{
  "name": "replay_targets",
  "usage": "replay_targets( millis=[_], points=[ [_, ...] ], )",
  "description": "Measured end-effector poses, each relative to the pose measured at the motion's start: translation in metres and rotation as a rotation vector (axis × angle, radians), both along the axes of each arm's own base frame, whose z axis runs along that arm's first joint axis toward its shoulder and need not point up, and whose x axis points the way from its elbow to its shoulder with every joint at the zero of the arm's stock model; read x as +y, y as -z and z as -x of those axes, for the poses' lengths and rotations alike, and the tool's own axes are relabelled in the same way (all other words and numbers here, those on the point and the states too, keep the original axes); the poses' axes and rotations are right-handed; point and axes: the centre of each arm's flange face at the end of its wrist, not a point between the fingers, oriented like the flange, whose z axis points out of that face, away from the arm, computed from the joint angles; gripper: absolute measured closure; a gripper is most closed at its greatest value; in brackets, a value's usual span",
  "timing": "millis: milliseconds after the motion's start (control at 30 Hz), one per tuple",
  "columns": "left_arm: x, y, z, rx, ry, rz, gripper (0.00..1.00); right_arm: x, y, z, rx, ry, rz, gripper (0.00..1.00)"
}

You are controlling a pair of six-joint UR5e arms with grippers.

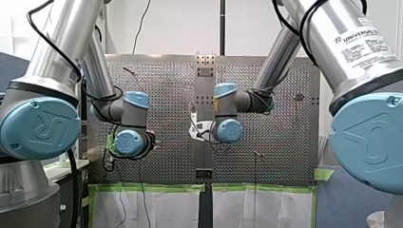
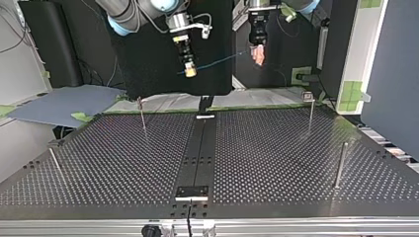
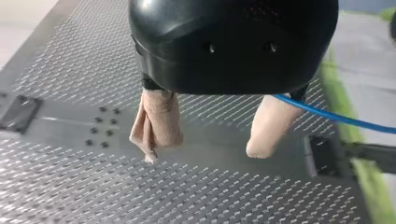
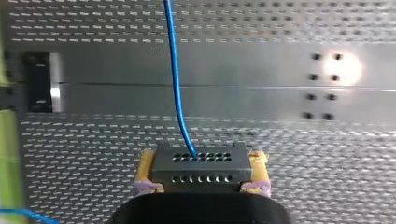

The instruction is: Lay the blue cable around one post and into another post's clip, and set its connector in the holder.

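Observation:
My right gripper (image 4: pixel 200 179), with yellow pads, is shut on a dark grey connector (image 4: pixel 201 165) that has rows of small holes. The blue cable (image 4: pixel 175 70) leaves the connector and runs ahead over the perforated table. In the top view this gripper (image 2: pixel 189 71) hangs high at the back, left of centre. From it the cable (image 2: pixel 220 61) stretches across to my left gripper (image 2: pixel 258 55). My left gripper (image 3: pixel 203 153) is open, with its beige pads wide apart and nothing between them. The cable (image 3: pixel 336 116) passes beside one finger (image 3: pixel 268 126).
Thin posts stand on the table: two at the back (image 2: pixel 142 116) (image 2: pixel 311 111) and two nearer the sides (image 2: pixel 341 165) (image 2: pixel 54 160). A black holder block (image 2: pixel 192 192) sits on the dark centre strip near the front edge. Another (image 2: pixel 205 117) sits at the back.

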Motion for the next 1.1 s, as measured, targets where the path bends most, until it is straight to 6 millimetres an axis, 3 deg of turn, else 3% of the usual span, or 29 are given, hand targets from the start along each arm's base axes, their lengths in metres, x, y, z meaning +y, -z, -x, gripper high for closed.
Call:
replay_targets(
  millis=[600, 900, 1100],
  points=[
    [-0.008, -0.091, -0.048, -0.127, -0.079, 0.182, 0.00, -0.026, -0.143, -0.021, -0.152, 0.003, 0.146, 0.98],
    [-0.005, -0.142, -0.064, -0.190, -0.102, 0.273, 0.00, -0.032, -0.169, -0.030, -0.166, -0.012, 0.167, 0.98],
    [0.010, -0.167, -0.071, -0.213, -0.126, 0.310, 0.00, -0.037, -0.187, -0.039, -0.163, -0.034, 0.185, 0.98]
  ],
)
